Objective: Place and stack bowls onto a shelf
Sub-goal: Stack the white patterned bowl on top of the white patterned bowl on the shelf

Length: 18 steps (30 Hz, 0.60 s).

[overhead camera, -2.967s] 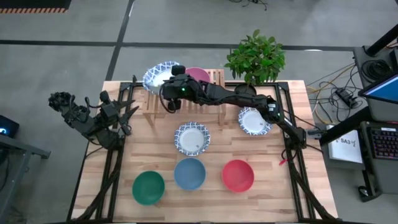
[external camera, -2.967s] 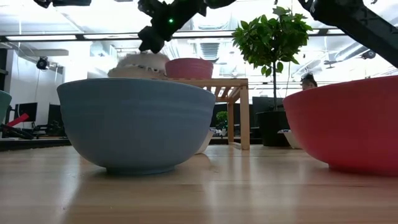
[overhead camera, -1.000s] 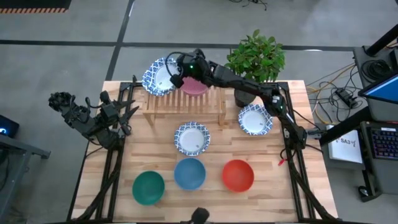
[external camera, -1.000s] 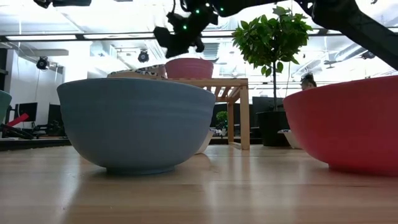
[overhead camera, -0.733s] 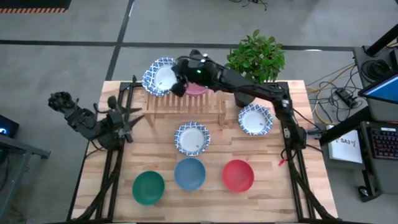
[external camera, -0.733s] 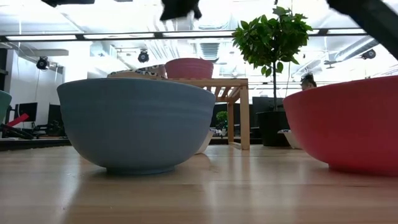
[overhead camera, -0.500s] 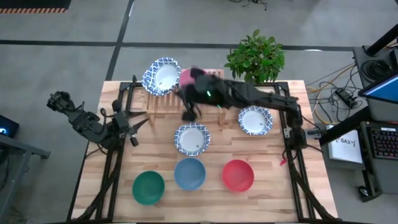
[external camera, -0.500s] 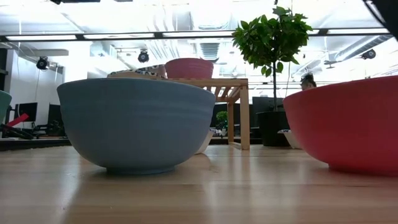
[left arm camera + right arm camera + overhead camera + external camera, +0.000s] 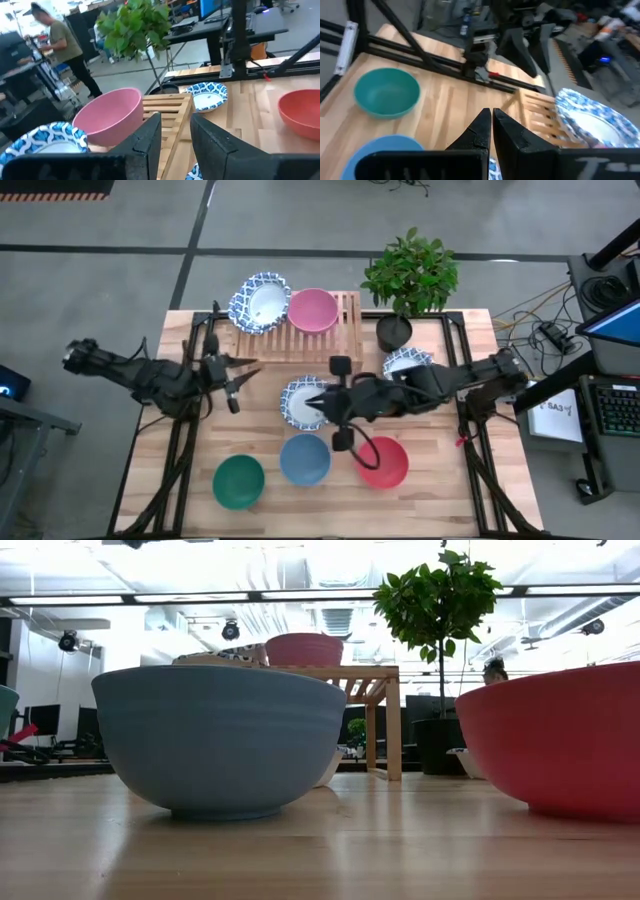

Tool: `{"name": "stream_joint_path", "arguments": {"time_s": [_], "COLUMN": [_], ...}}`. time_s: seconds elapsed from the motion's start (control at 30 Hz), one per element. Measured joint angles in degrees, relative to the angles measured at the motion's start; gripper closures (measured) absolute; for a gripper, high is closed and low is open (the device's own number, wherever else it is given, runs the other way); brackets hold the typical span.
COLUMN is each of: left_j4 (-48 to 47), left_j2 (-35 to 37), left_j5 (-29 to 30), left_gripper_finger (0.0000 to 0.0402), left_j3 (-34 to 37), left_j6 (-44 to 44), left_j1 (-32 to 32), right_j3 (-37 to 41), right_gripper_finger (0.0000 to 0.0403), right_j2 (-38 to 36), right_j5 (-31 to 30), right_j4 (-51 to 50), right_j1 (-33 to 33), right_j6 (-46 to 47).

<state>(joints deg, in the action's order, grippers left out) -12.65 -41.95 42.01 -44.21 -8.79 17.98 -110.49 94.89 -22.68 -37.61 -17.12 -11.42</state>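
Observation:
On the shelf (image 9: pixel 320 340) stand a white bowl with a blue patterned rim (image 9: pixel 258 302) at its far left corner and a pink bowl (image 9: pixel 312 310) beside it. Another patterned bowl (image 9: pixel 300 405) sits at the table's middle, and a third (image 9: pixel 405 360) lies partly under my right arm. Green (image 9: pixel 238 482), blue (image 9: pixel 305 460) and red (image 9: pixel 385 465) bowls line the near side. My right gripper (image 9: pixel 312 400) is shut over the middle patterned bowl. My left gripper (image 9: pixel 250 368) is open, just left of the shelf's near corner, pointing right.
A potted plant (image 9: pixel 410 275) in a black pot (image 9: pixel 393 332) stands at the shelf's right end. Black frame rails (image 9: pixel 185 440) run along both table sides. Bare wood lies left of the green bowl. A person (image 9: pixel 55 42) stands in the room beyond.
My right gripper has left the shelf's far left end, by the patterned bowl, and swung toward the near edge until it is over the middle patterned bowl. My left gripper has reached rightward from the table's left edge toward the shelf. That bowl, held up before, now rests on the shelf's far left; no other bowl has moved.

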Motion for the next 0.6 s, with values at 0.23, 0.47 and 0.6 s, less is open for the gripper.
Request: {"name": "stream_joint_path", "arguments": {"time_s": [0.23, 0.47, 0.6], "left_j4": [-0.4, -2.6, -6.8], "left_j2": [-3.0, -10.3, -14.7], "left_j5": [-10.6, -24.3, -22.1], "left_gripper_finger": [0.0316, 0.0316, 0.0312], "left_j3": [-0.2, -5.6, -9.2], "left_j6": [0.9, 0.9, 0.1], "left_j1": [-13.6, -27.0, -31.1], "right_j3": [21.5, 43.5, 54.0], "right_gripper_finger": [0.0394, 0.0394, 0.0394], "right_j2": [-11.4, -20.6, -24.6], "right_j5": [-1.3, -0.9, -0.9], "right_j4": [9.7, 25.6, 35.5], "right_j1": [-1.5, -4.0, -6.5], "right_j6": [3.2, 4.9, 4.6]}}
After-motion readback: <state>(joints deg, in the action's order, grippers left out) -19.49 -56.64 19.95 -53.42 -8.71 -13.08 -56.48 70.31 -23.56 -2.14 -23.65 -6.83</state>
